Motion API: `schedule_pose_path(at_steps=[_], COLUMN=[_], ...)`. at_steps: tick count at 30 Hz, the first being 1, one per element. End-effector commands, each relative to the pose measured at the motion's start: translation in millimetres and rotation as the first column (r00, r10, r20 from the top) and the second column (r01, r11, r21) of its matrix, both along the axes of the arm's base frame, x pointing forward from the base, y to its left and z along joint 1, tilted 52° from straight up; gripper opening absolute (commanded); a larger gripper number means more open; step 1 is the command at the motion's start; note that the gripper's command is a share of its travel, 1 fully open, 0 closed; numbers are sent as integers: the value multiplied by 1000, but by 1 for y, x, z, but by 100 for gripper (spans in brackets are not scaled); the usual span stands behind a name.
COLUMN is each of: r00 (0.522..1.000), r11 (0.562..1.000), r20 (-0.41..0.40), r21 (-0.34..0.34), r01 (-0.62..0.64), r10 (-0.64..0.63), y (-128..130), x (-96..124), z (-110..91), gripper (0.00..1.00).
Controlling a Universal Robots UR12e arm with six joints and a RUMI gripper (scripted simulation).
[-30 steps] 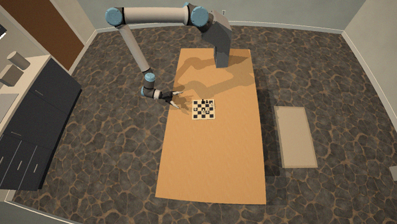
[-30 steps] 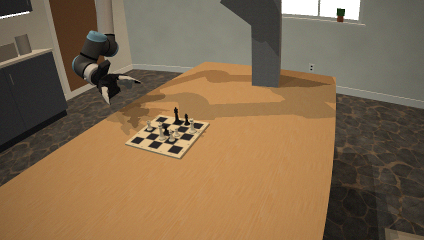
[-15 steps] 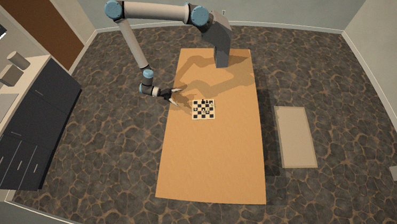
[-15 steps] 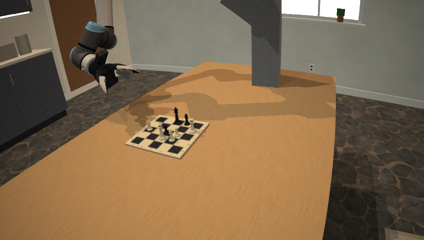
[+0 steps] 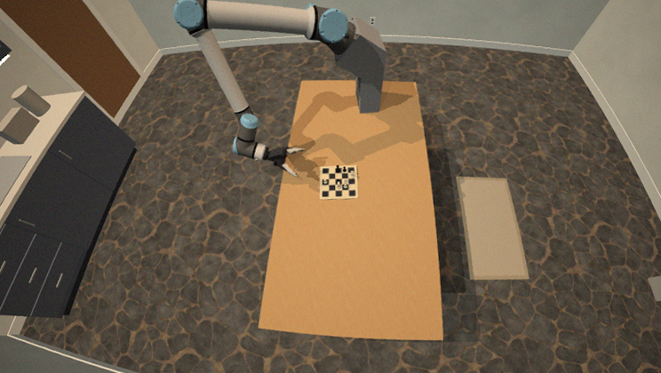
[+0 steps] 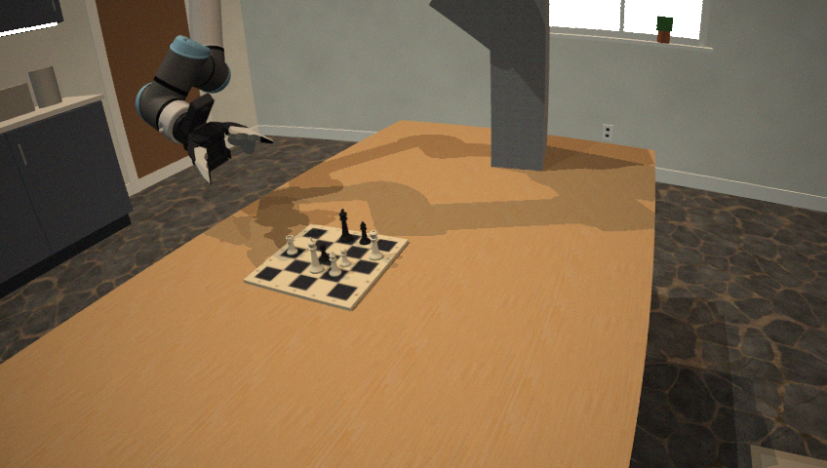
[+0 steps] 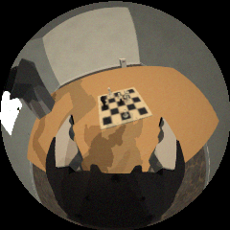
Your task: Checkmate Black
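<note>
A small chessboard (image 5: 333, 195) (image 6: 346, 303) (image 7: 108, 121) lies on the wooden table (image 5: 352, 273) (image 6: 417, 359) (image 7: 192, 110). On it stand a tall black king (image 6: 343, 223), a smaller black piece (image 6: 364, 233) beside it and a black pawn (image 6: 324, 253). Several white pieces stand among them, such as one (image 6: 374, 246) at the right, one (image 6: 314, 257) in the middle and one (image 6: 291, 245) at the left. My gripper (image 5: 297, 161) (image 6: 237, 159) (image 7: 116, 116) is open and empty. It hangs in the air beyond the table's left edge, well away from the board, and points toward it.
The arm's grey pedestal (image 5: 369, 83) (image 6: 519, 87) stands at the table's far end. A dark cabinet (image 5: 34, 218) (image 6: 52, 174) lines the left wall. A pale mat (image 5: 492, 235) lies on the floor to the right of the table.
</note>
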State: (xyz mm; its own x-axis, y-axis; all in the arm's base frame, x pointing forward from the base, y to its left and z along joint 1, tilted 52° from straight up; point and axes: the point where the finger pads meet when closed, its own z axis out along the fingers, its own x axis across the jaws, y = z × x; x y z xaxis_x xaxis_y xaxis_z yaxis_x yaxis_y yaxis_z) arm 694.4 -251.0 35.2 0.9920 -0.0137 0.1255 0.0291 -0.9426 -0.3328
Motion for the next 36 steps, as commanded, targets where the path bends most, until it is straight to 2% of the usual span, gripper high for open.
schedule_pose_path(at_steps=[1,4,6,10,11,13,14,16,19,21,23,25,26,28,29,30,31,33,34,36], r00=[1000,1000,1000,999,999,998,998,997,996,995,995,994,994,992,992,991,991,990,990,988], r11=[996,986,986,957,957,934,934,904,886,845,845,798,798,744,744,716,716,660,660,606], r20=[15,25,25,46,46,60,60,71,79,92,92,108,108,121,121,130,130,142,142,155], r21=[-87,-164,-164,-286,-286,-353,-353,-424,-459,-529,-529,-596,-596,-660,-660,-689,-689,-741,-741,-784], r01=[10,18,18,34,34,46,46,56,63,75,75,91,91,103,103,111,111,123,123,137], r10=[-9,-14,-14,-22,-22,-27,-27,-28,-30,-31,-31,-32,-32,-30,-30,-29,-29,-26,-26,-23], y=[6,11,11,19,19,23,23,28,31,36,36,41,41,46,46,49,49,54,54,59], x=[2,3,3,5,5,7,7,8,9,10,10,12,12,13,13,14,14,16,16,16], z=[-6,-12,-12,-22,-22,-26,-26,-33,-36,-42,-42,-48,-48,-55,-55,-57,-57,-64,-64,-68], gripper=[100,100,100,100,100,100,100,100,100,100,100,100,100,100,100,100,100,100,100,100])
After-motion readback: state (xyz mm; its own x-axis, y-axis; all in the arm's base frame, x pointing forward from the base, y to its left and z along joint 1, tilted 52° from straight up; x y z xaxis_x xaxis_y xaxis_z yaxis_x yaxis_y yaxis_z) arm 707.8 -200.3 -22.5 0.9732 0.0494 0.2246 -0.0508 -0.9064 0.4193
